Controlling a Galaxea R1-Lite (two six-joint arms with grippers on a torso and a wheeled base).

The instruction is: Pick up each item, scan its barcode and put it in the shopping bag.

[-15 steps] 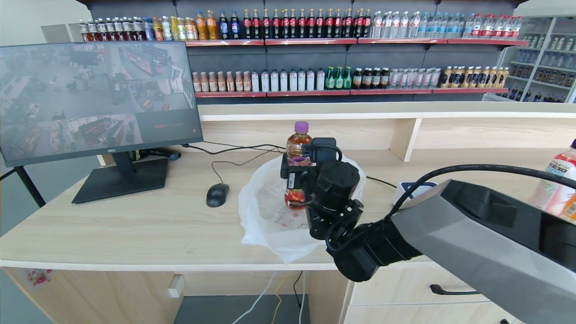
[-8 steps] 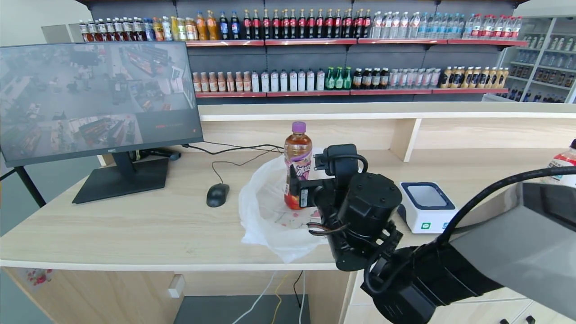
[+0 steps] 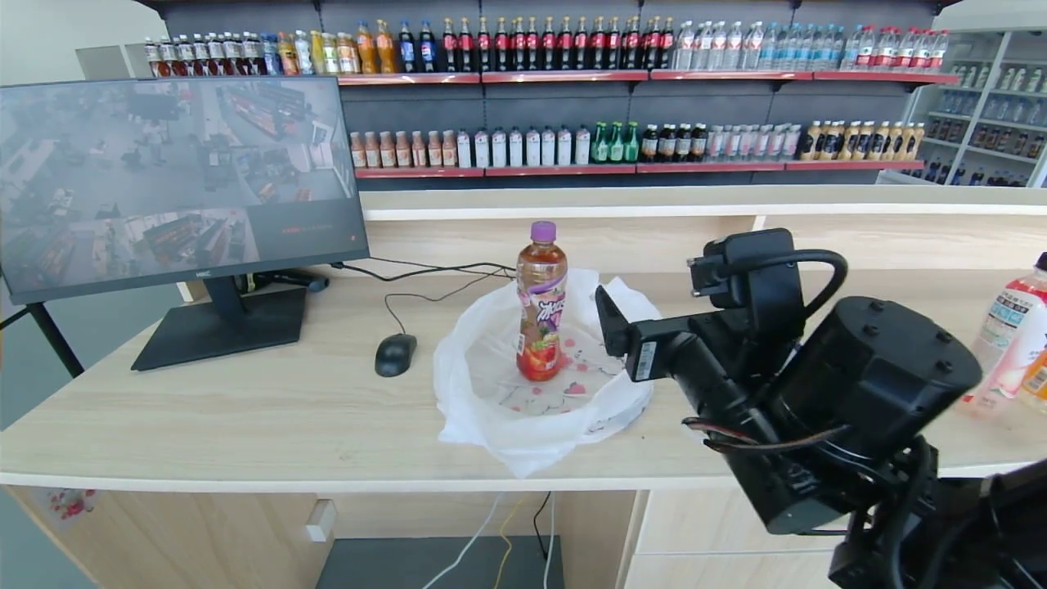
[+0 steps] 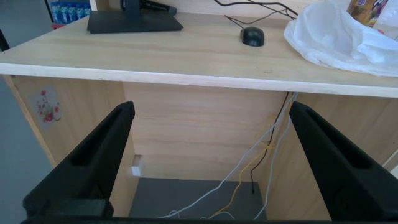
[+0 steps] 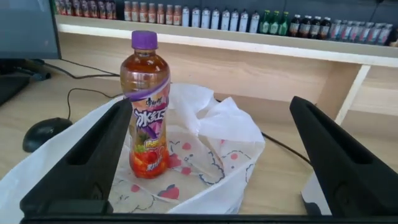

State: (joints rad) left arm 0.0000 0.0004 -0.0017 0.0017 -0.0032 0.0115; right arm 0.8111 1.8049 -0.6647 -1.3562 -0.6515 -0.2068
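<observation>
I see the purple-capped bottle (image 3: pixel 541 303) standing upright inside the white shopping bag (image 3: pixel 491 401), which lies spread open on the counter (image 3: pixel 245 409), a little right of the mouse (image 3: pixel 395 353) and the monitor (image 3: pixel 176 176). My right gripper (image 5: pixel 211 109) hangs just to the right of the bag and points at the bottle. Its jaws are spread wide, have hold of nothing, and are apart from the bottle. My left gripper (image 4: pixel 211 112) sits low on the near side, below the counter's edge and facing its front panel, with its jaws likewise wide apart and empty. A pale bottle (image 3: pixel 1010 335) stands at the counter's far right.
</observation>
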